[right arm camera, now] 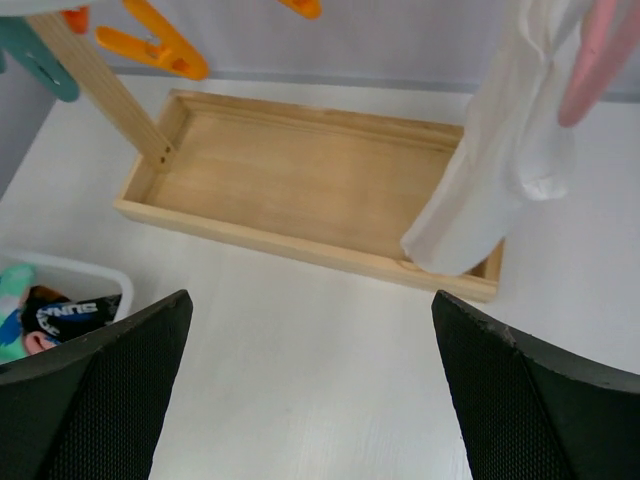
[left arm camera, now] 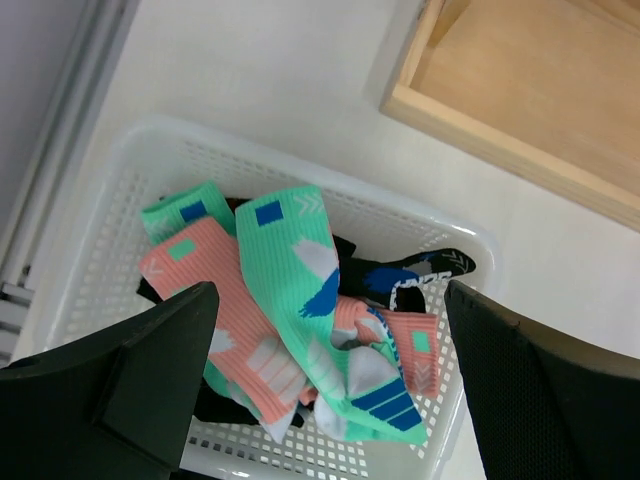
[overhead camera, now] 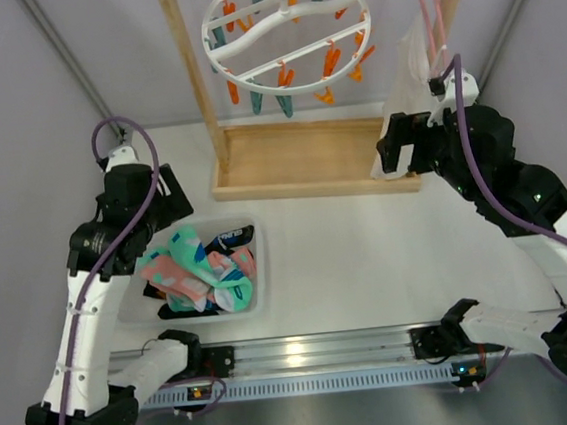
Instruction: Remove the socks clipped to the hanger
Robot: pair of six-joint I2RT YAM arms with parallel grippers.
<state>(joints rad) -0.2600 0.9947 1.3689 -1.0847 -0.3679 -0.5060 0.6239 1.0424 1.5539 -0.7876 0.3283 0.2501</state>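
The socks (overhead camera: 201, 269) lie piled in a white mesh basket (overhead camera: 260, 275) on the table; teal, pink and black ones show. In the left wrist view a teal sock (left arm camera: 300, 290) lies across a pink sock (left arm camera: 222, 322) and a black sock (left arm camera: 400, 276). My left gripper (left arm camera: 330, 385) hangs open above the pile and holds nothing. The hanger (overhead camera: 301, 60) hangs from the wooden rack's bar, and its orange and teal pegs dangle with no sock on them that I can see. My right gripper (overhead camera: 405, 151) is open and empty over bare table in front of the rack's base.
The wooden rack's tray base (right arm camera: 310, 190) stands behind the basket (left arm camera: 300, 172). A white garment (right arm camera: 500, 170) hangs on a pink clothes hanger (right arm camera: 600, 60) at the rack's right end. An orange peg (right arm camera: 160, 45) and a teal peg (right arm camera: 35, 60) dangle by the left post.
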